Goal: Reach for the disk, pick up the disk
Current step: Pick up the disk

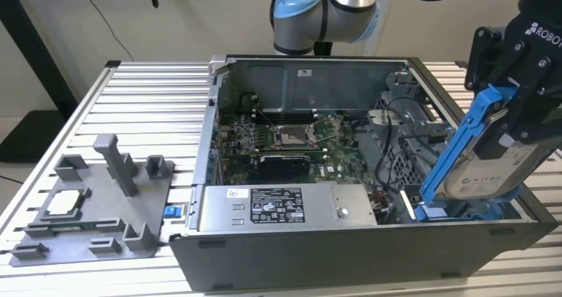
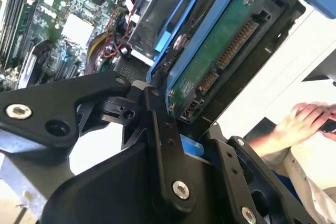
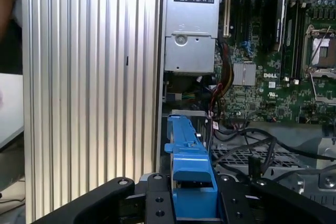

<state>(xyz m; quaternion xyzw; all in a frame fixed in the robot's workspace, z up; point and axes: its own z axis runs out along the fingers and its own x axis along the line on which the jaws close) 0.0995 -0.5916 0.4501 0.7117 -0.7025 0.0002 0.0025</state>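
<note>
**Disk gripped, tilted above the case's right end**

Exterior view, left to right. Grey plastic fixture [image 1: 97,205] on the slatted tabletop [image 1: 149,93] near its front-left corner, with a small square chip [image 1: 63,205] lying in it. Open computer case [image 1: 351,178] over the tabletop's middle and right. Inside: motherboard [image 1: 281,139] toward the back-left, grey power supply [image 1: 285,208] with sticker along the front wall, drive cage and cables [image 1: 395,145] toward the right.

Hand [image 1: 518,122] above the case's right end, clamped on the disk [image 1: 487,168]. Disk tilted steeply, blue bracket edge facing the case interior, lower end just above the blue rail at the case's front-right corner; contact there not resolvable.

Second wrist view: black fingers [image 2: 168,145] closed against the disk [image 2: 220,61], green circuit-board side and connector facing the camera. A person's hand [image 2: 304,121] beyond the case.

First wrist view: blue bracket end of the disk [image 3: 191,177] held between the fingers [image 3: 157,203], over the case wall next to the power supply [image 3: 190,22] and motherboard [image 3: 273,72].
</note>
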